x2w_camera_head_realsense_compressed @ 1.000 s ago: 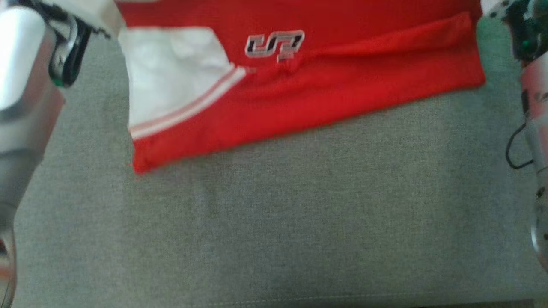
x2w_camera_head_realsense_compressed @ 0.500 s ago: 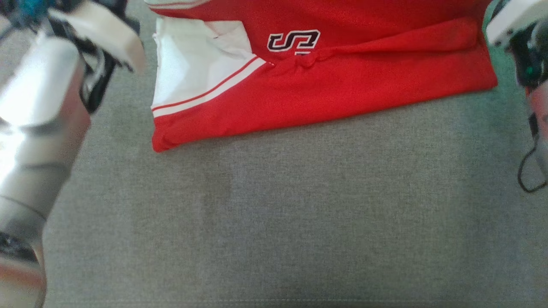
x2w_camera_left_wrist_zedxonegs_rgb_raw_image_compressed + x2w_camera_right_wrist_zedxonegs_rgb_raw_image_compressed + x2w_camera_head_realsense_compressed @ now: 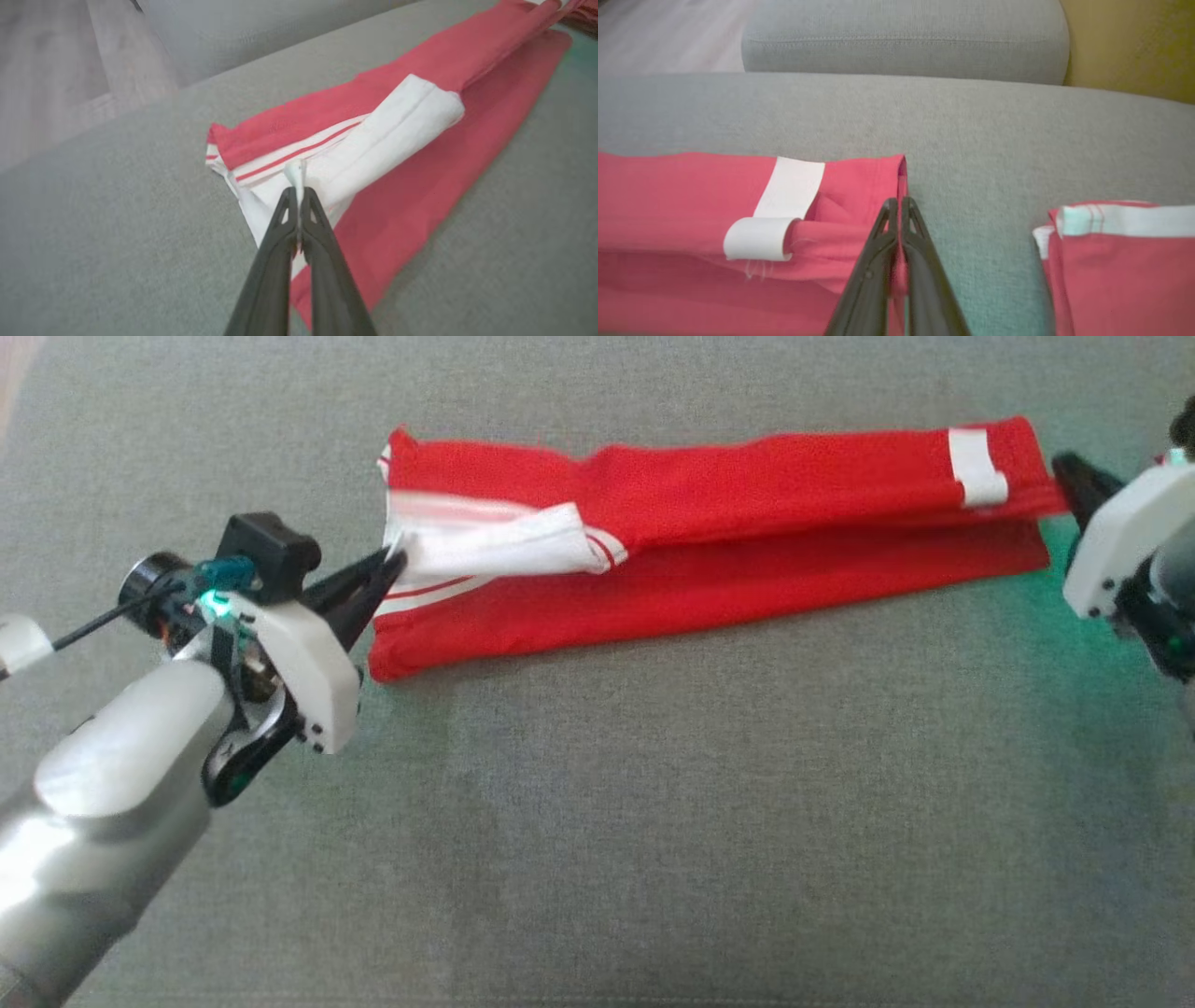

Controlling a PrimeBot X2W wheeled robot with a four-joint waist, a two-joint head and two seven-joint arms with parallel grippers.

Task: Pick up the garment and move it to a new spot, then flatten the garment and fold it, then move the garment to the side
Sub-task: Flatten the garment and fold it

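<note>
The red garment (image 3: 747, 523) with white panels lies as a long narrow strip across the grey cushion. My left gripper (image 3: 392, 563) is at the strip's left end, shut on a white fold. In the left wrist view the left gripper (image 3: 295, 189) pinches a tuft of white cloth of the garment (image 3: 397, 200). My right gripper (image 3: 1062, 476) is at the right end, shut on the red edge. The right wrist view shows the right gripper (image 3: 896, 205) closed over the garment (image 3: 668, 196) at its corner, beside a white tab.
The grey cushion (image 3: 653, 803) stretches wide in front of the strip. A second red and white cloth (image 3: 1111, 270) lies just right of my right gripper. A grey back cushion (image 3: 901, 37) and a yellow surface (image 3: 1134, 42) stand behind. Wooden floor (image 3: 56, 70) lies past the cushion's edge.
The head view has shifted. The garment, broad with its logo showing before, now lies doubled into a narrow strip with the logo hidden, and both grippers are low at its ends.
</note>
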